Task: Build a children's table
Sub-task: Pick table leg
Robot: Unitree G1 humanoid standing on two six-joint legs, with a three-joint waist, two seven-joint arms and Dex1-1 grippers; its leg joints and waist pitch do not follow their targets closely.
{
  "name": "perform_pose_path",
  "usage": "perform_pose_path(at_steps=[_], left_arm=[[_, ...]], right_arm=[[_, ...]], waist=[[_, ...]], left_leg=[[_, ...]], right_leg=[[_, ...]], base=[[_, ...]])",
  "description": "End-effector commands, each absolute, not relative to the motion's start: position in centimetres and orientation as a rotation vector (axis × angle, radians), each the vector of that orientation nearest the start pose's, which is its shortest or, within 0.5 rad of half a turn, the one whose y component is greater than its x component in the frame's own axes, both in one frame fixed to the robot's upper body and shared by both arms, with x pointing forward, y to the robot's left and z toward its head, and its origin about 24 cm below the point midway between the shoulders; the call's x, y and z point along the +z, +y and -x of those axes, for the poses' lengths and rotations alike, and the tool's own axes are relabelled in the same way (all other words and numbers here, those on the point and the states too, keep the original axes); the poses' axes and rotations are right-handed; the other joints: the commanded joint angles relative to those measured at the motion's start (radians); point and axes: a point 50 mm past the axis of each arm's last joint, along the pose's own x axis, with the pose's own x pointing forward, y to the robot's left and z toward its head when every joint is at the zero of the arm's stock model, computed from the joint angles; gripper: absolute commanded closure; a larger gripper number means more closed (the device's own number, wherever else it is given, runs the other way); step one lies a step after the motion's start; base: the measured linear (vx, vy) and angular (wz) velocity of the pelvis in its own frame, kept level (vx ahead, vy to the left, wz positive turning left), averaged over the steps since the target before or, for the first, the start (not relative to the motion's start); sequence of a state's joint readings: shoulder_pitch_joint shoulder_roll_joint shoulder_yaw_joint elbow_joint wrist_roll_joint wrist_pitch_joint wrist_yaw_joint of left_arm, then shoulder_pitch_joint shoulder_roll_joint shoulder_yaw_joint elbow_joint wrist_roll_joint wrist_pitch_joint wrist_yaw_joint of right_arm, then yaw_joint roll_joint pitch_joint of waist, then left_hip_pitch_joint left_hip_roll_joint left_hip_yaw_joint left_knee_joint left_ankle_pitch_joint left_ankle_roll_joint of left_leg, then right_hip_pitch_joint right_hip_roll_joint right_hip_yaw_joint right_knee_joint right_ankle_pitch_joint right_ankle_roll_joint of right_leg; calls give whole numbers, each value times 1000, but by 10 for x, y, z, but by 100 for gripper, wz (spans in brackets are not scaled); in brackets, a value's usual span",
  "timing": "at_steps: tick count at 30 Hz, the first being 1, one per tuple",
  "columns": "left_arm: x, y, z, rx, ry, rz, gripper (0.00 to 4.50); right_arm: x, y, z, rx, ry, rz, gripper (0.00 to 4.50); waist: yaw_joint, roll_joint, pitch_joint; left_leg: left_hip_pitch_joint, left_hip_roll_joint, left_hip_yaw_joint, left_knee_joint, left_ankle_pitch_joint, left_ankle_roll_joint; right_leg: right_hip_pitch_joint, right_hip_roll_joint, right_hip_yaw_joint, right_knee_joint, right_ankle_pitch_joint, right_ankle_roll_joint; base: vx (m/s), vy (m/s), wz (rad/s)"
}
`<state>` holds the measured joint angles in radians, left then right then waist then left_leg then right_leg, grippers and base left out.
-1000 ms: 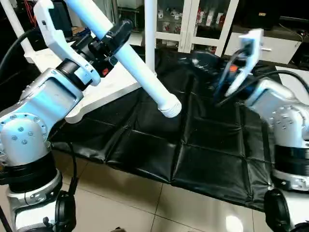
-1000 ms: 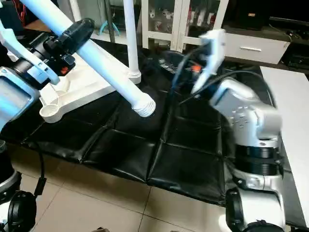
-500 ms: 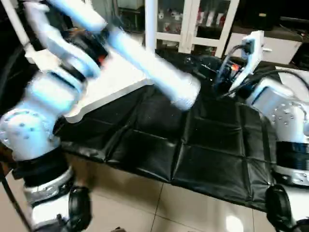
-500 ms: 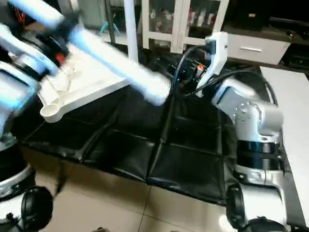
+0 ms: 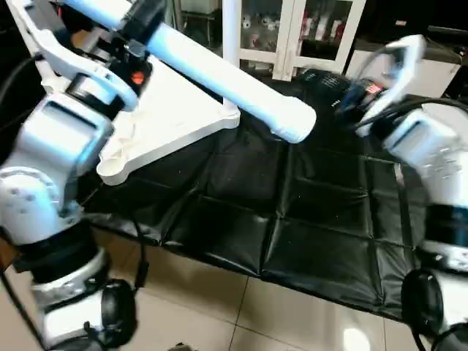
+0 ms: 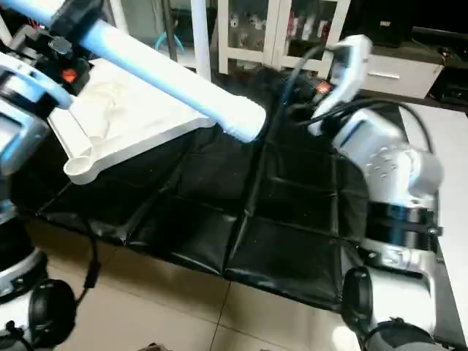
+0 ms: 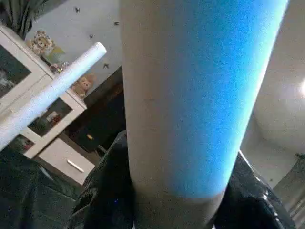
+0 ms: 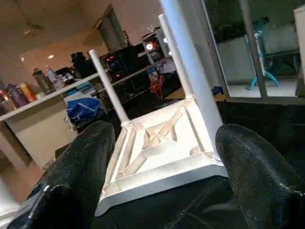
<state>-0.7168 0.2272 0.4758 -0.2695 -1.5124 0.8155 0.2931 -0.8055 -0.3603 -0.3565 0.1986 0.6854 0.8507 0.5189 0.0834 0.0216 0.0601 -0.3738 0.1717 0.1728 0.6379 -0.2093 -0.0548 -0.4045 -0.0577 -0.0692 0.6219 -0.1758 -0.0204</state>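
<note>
The left gripper (image 5: 139, 18) clamps 1 white leg (image 5: 234, 88) above the upturned top (image 5: 172, 121); the right gripper's (image 8: 162, 157) fingers (image 8: 252, 176) spread wide, empty.

Held leg (image 5: 227, 84) has swung flatter, tip higher.

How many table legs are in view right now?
4. One long tapered white leg in the left gripper's jaws; three upright legs on the upturned white plastic square top: near corner, far corner, side corner.

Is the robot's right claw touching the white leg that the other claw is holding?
Apart. Left eye view shows black mat between the right claw and the leg.
</note>
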Motion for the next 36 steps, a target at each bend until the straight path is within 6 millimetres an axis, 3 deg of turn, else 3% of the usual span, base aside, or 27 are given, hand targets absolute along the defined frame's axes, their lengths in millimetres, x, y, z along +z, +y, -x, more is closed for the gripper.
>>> perform_pose_path(at_steps=[1, 11, 15, 28, 32, 34, 35, 36], left_arm=[[277, 168, -282, -682, -202, 913, 278], [276, 171, -277, -706, -201, 897, 278], [276, 171, -276, -721, -197, 888, 278], [275, 170, -273, -735, -192, 887, 278], [265, 165, -279, -644, -129, 700, 278], [259, 162, -286, -559, -97, 515, 278], [256, 159, -288, -538, -87, 432, 278], [257, 157, -288, -542, -94, 429, 278]], right_arm=[[222, -189, -345, 730, -15, -503, 81], [218, -181, -325, 904, -4, -508, 81], [221, -179, -323, 929, -9, -505, 81], [220, -173, -318, 962, -5, -469, 81], [229, -151, -311, 993, -99, -259, 81], [232, -137, -308, 1003, -175, -184, 81], [232, -128, -306, 1018, -215, -116, 81], [229, -123, -305, 1023, -213, -81, 81]], waist=[[-1, 2, -78], [5, 3, -77], [5, 3, -75], [4, 1, -74], [3, 3, -73], [1, 5, -71], [1, 8, -70], [0, 9, -69]], left_leg=[[6, 34, -15, -68, -66, -24], [7, 36, -16, -70, -79, -29], [8, 36, -17, -73, -99, -37], [7, 36, -17, -73, -96, -45], [8, 41, -21, -77, -108, -50], [11, 41, -21, -79, -126, -50], [12, 44, -24, -81, -140, -55], [12, 43, -23, -81, -142, -59]], right_leg=[[59, -61, 46, -64, -184, -151], [58, -63, 46, -69, -219, -132], [56, -62, 46, -72, -263, -118], [56, -63, 47, -72, -260, -113], [53, -63, 47, -72, -285, -69], [48, -65, 49, -75, -325, -46], [44, -67, 48, -78, -365, -17], [43, -66, 49, -79, -368, -13]], base=[[0, 0, 0], [0, 0, 0], [0, 0, 0], [0, 0, 0], [0, 0, 0], [0, 0, 0], [0, 0, 0], [0, 0, 0]])
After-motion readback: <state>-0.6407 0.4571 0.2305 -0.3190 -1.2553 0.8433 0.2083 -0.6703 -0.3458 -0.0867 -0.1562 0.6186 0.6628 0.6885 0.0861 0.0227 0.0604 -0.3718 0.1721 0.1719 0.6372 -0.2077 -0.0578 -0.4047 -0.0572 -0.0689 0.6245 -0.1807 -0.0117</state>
